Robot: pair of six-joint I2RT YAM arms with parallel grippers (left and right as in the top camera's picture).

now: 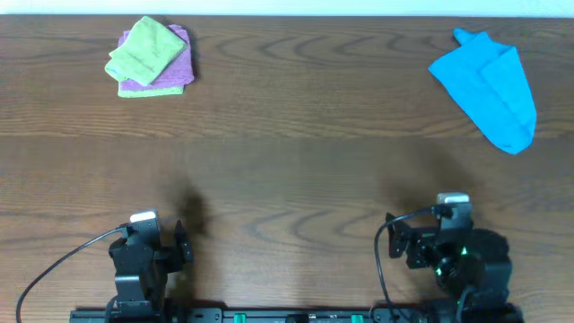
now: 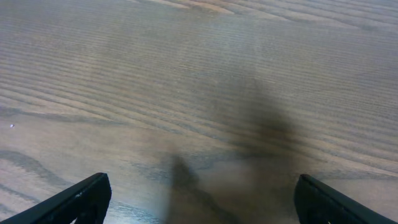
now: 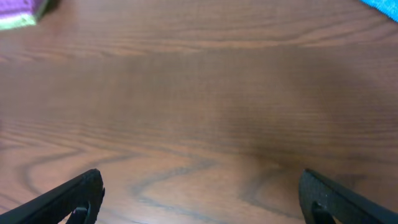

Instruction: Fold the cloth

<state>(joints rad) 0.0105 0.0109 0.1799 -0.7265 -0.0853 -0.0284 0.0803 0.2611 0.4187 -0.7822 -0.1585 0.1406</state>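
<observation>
The light yellow-green cloth [image 1: 143,49] lies folded at the far left of the table, on top of a purple folded cloth [image 1: 172,74]. My left gripper [image 1: 151,240] is at the near left edge, far from it. The left wrist view shows its jaws [image 2: 202,190] open and empty over bare wood. My right gripper [image 1: 438,235] is at the near right edge. Its jaws [image 3: 202,183] are also open and empty over bare wood. The cloth itself does not show in either wrist view.
A bright blue cloth [image 1: 489,85] lies crumpled at the far right; its corner shows in the right wrist view [image 3: 382,4]. The purple cloth's lime edge [image 3: 17,14] shows at that view's top left. The wooden table [image 1: 296,161] spans the scene.
</observation>
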